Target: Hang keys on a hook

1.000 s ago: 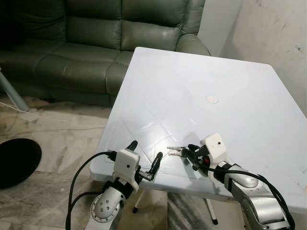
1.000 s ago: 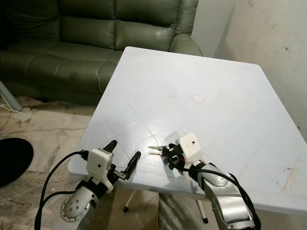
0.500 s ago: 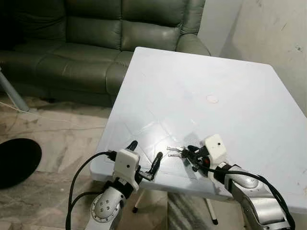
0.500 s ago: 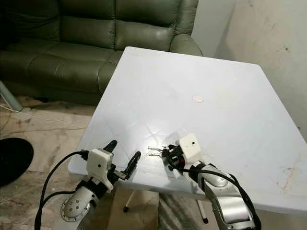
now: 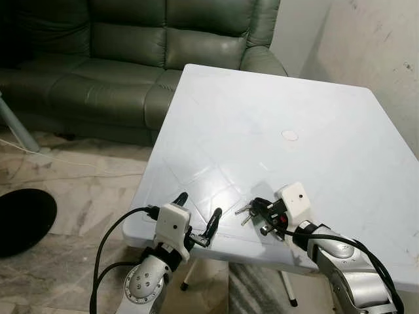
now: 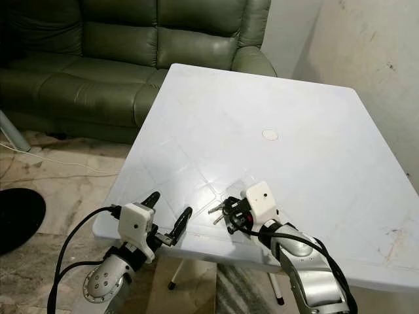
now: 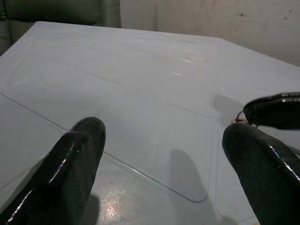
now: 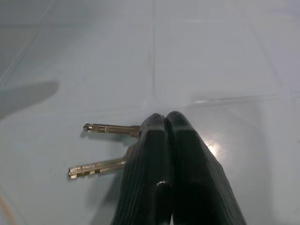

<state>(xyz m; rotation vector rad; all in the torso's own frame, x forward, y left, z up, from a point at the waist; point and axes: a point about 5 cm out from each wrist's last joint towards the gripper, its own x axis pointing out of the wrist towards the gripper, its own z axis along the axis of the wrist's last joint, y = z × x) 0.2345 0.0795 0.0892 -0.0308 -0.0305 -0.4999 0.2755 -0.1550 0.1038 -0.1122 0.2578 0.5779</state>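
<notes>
Keys (image 8: 105,147) are sticking out sideways from the right gripper (image 8: 166,124), pinching them just above the table (image 5: 275,98); light, stiff. Left gripper (image 5: 196,212) is idling spread.

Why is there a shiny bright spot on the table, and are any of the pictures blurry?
In the left wrist view the table glares near the left gripper and its black fingers look soft and blurred; in the right wrist view a bright glint sits beside the right gripper, while the keys look sharp; both eye views are clear.
</notes>
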